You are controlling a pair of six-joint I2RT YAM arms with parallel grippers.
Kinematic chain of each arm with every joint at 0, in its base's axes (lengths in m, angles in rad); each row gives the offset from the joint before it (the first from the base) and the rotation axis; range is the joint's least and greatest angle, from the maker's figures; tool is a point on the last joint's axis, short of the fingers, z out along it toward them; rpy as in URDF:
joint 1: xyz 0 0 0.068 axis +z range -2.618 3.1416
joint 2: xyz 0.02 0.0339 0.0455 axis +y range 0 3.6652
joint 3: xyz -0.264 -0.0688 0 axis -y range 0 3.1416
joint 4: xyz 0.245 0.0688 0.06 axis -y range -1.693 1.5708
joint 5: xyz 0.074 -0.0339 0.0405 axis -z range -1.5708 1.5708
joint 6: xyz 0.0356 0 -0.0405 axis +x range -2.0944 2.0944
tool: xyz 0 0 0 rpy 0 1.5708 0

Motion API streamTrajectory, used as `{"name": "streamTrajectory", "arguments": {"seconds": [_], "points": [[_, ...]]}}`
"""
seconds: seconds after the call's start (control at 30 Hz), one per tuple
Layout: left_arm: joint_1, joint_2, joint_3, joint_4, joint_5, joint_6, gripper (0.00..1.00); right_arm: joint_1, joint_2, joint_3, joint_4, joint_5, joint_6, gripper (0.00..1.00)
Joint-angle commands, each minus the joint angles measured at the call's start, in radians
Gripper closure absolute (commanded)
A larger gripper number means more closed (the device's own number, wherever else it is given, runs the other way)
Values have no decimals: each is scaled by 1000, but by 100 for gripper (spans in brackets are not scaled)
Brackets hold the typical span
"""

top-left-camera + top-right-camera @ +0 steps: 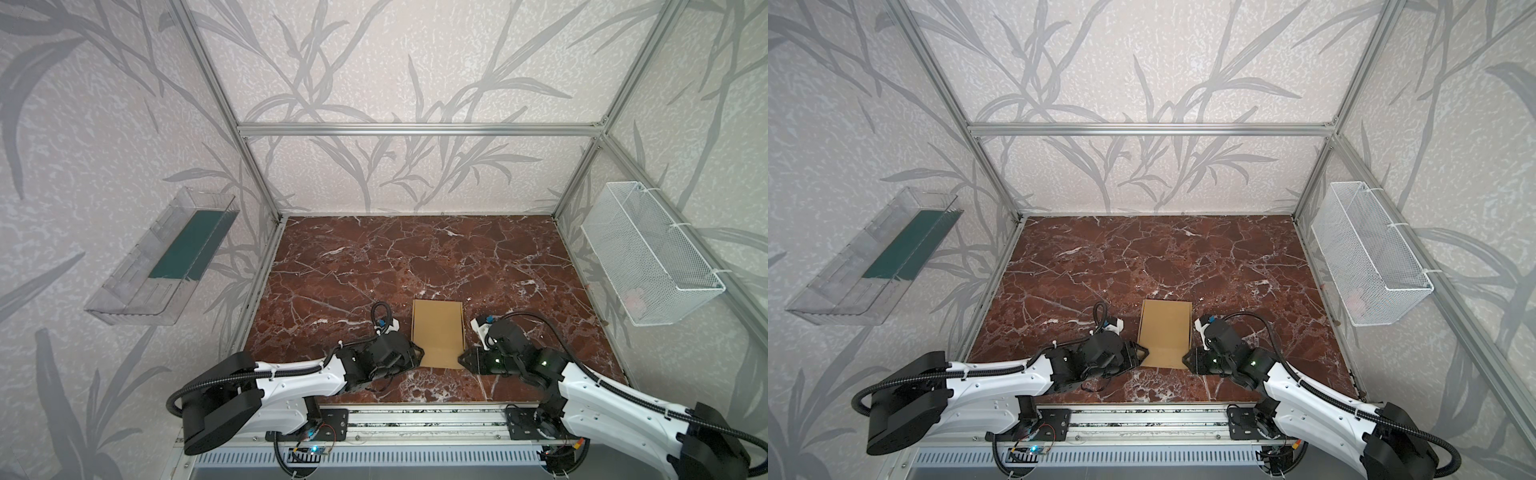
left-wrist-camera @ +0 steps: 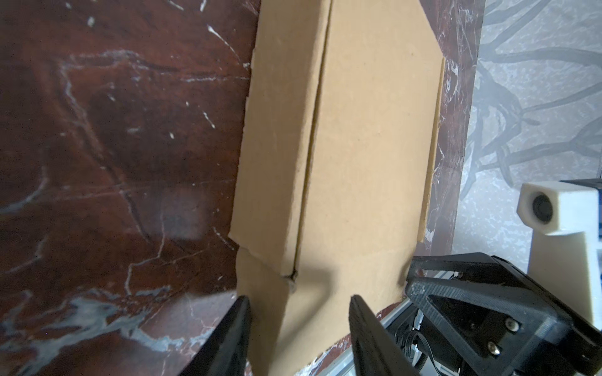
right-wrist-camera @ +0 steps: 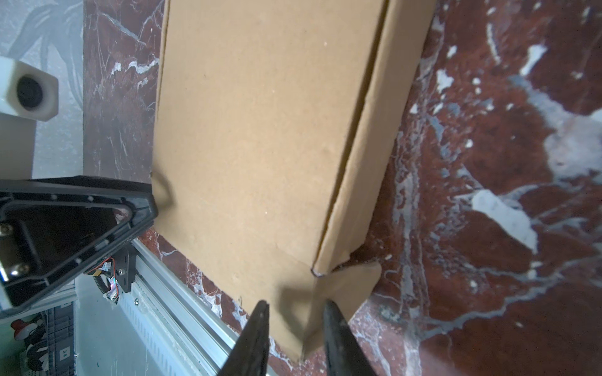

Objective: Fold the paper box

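The paper box (image 1: 438, 332) (image 1: 1166, 332) is a shallow, closed tan cardboard mailer lying flat near the front of the marble table (image 1: 374, 257). A short front flap sticks out at its near end. My left gripper (image 1: 419, 353) (image 1: 1144, 351) is at the flap's near-left corner. In the left wrist view its jaws (image 2: 298, 298) stand apart with the flap's corner between them, beside the box (image 2: 358, 146). My right gripper (image 1: 461, 359) (image 1: 1185, 358) is at the near-right corner. In the right wrist view its jaws stand apart around the bent corner tab of the box (image 3: 260, 130).
A clear plastic bin (image 1: 162, 257) hangs on the left wall and a white wire basket (image 1: 648, 253) on the right wall. An aluminium rail (image 1: 415, 419) runs along the table's front edge, on the near side of both grippers.
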Motion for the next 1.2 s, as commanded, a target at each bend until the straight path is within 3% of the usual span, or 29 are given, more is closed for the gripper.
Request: {"name": "streamTrajectory", "arguments": {"seconds": [0.0,0.73,1.17], "points": [[-7,11,-15,23,-19,-19,50,7,-10,-13,11,8,6,70],[-27,45,-32,77,-32,-37,52,7,-18,-28,56,-1,24,77],[-27,21,-51,76,-50,-41,54,7,-21,-30,17,52,-7,78]]}}
